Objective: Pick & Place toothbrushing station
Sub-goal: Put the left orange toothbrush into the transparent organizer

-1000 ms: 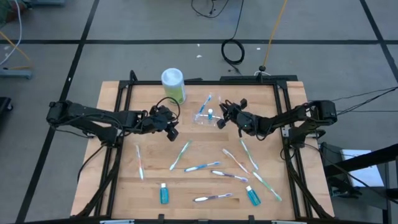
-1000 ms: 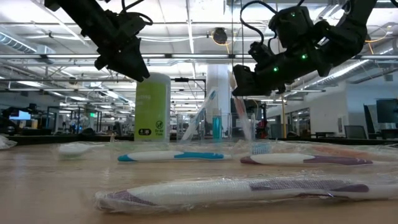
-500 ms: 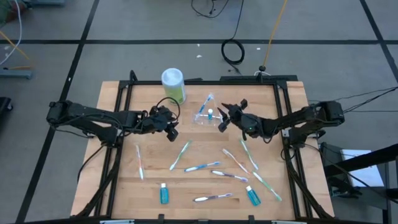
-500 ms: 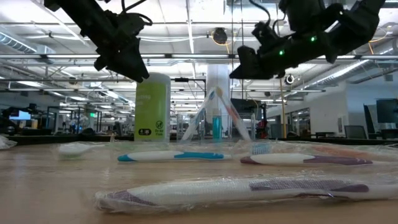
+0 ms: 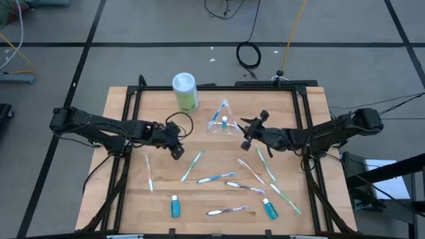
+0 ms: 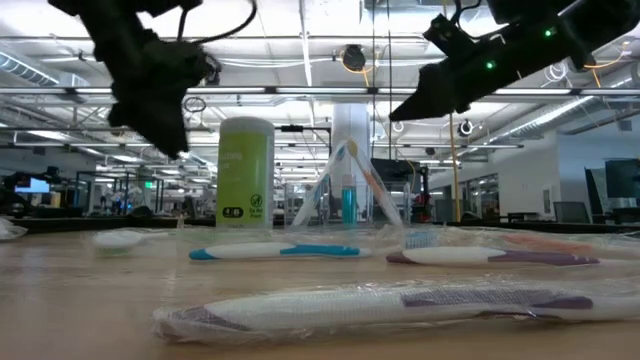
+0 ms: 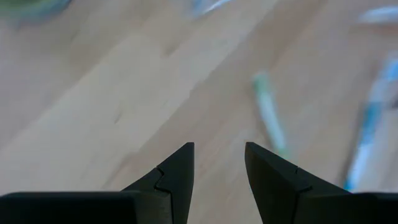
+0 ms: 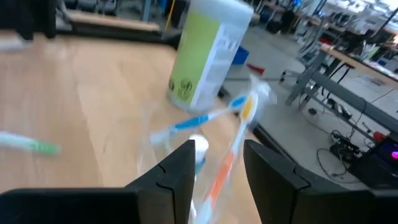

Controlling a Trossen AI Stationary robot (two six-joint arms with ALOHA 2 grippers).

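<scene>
Cup [image 5: 219, 124] holds two brushes and a tube beside the canister [image 5: 185, 91]. Right gripper [image 5: 251, 131] sits just beside the cup, fingers spread, empty; left gripper [image 5: 176, 144] likewise spread over bare wood. Next, probably: fetch another loose brush [image 5: 192, 165].

Left wrist view is motion-blurred: green toothbrush [image 7: 268, 118] just a smear on the desk [image 7: 112, 93]. Right wrist view blurred too; clear cup [image 8: 205, 146] partly behind the right tool [image 8: 217, 165] fingers. Low view crops both arms at the top edge.
</scene>
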